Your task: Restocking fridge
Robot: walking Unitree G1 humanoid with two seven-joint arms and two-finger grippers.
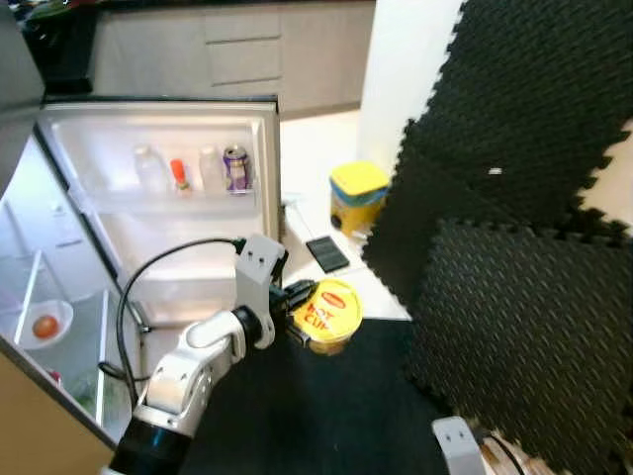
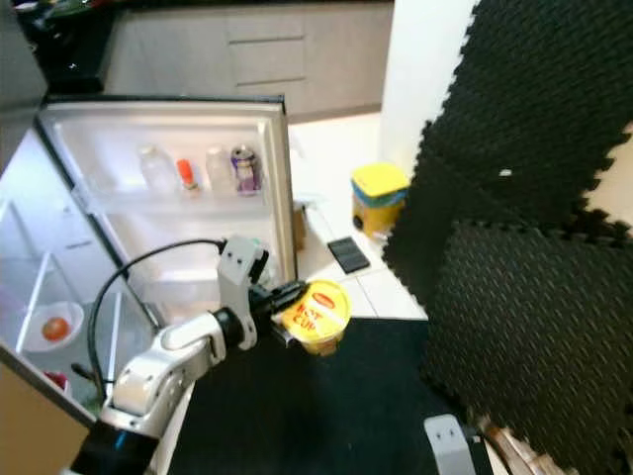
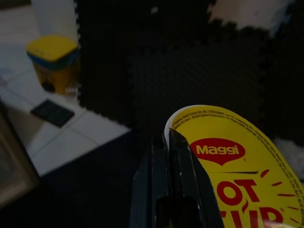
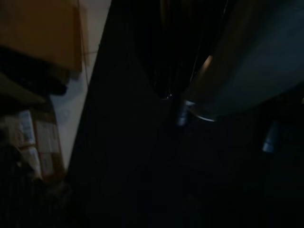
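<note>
Beside the open fridge door [image 1: 198, 198], left claw [image 1: 300, 315] clamped on rim of yellow noodle cup [image 1: 326, 315], cup just beyond fingertips.

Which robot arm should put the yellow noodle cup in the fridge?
Probably the left. The left gripper is already shut on the noodle cup, right beside the open fridge door on the robot's left. The right arm hangs low on the far side.

Head views: bright, soft blur, fridge door [image 1: 168, 188] glaring white.
Left wrist: dim, yellow cup lid [image 3: 237, 161] catching light.
Right wrist: nearly black, murky.
</note>
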